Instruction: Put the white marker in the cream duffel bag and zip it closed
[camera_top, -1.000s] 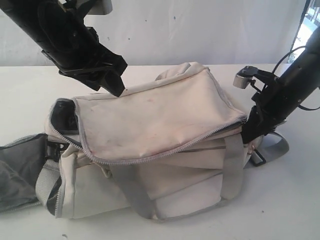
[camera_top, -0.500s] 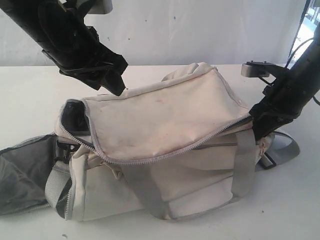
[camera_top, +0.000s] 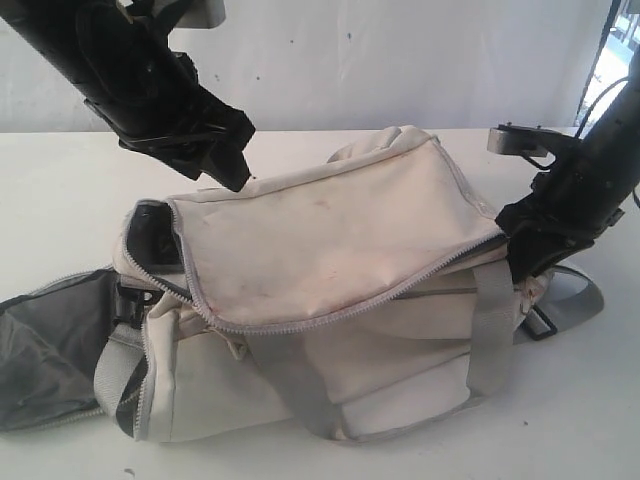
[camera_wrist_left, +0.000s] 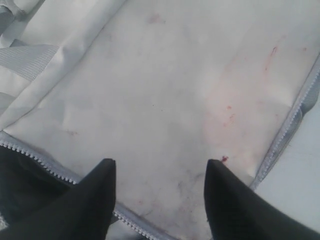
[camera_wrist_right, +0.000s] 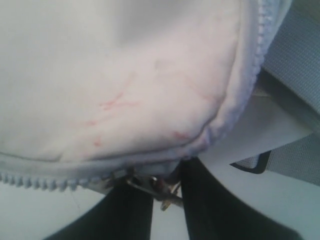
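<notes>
The cream duffel bag (camera_top: 330, 240) lies on its side on the white table, its stained top flap (camera_wrist_left: 165, 85) laid over the body. A dark gap (camera_top: 150, 235) shows under the flap's left end. The white marker is hidden. My left gripper (camera_top: 232, 178) hovers open just above the flap's rear left corner, its fingers (camera_wrist_left: 160, 162) wide apart and empty. My right gripper (camera_top: 515, 265) is at the bag's right end. Its fingers (camera_wrist_right: 167, 175) stand slightly apart, open, with the metal zipper pull (camera_wrist_right: 160, 190) loose in the gap.
A grey webbing strap with a black buckle (camera_top: 540, 322) trails on the table beside the right gripper. A grey-lined fabric panel (camera_top: 50, 340) spreads out at the bag's left. Another grey strap (camera_top: 290, 385) crosses the bag's front. A white wall stands behind.
The bag has been dragged a little to the right with the right gripper. The right fingers, pinched on the pull before, have parted slightly. The left arm has stayed still.
</notes>
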